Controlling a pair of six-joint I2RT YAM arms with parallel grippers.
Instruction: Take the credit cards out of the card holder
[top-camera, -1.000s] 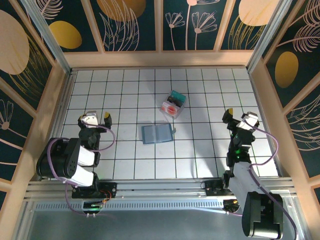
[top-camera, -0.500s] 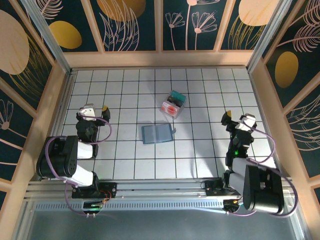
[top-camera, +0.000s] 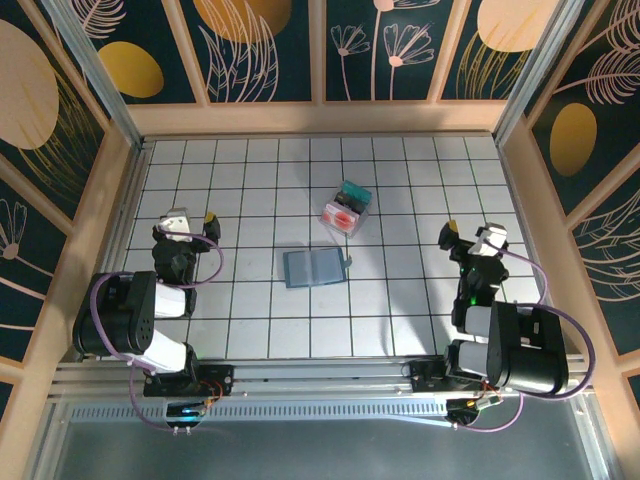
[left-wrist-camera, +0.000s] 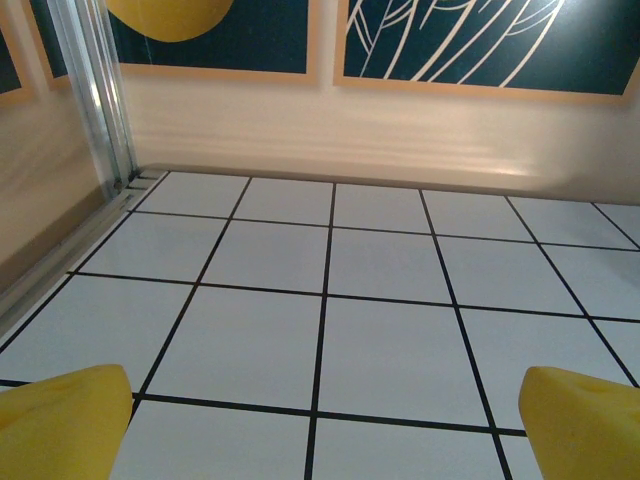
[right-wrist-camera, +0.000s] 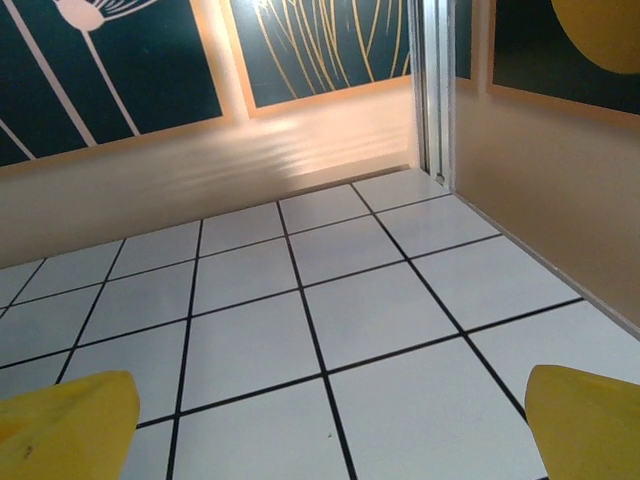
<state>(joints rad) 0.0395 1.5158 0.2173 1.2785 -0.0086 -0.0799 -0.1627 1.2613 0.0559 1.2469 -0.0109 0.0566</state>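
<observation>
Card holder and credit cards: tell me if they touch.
Apart. The top view shows bare white tile between the card holder and the credit cards.

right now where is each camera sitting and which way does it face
Top external: above and behind the arm bases, looking down on the table, card holder and credit cards; left gripper and right gripper open.
Left wrist: low over the tiles, facing the far left corner; yellow fingertips at bottom.
Right wrist: same, facing the far right corner; yellow fingertips at bottom.
Shared: all three see the tiled table.
</observation>
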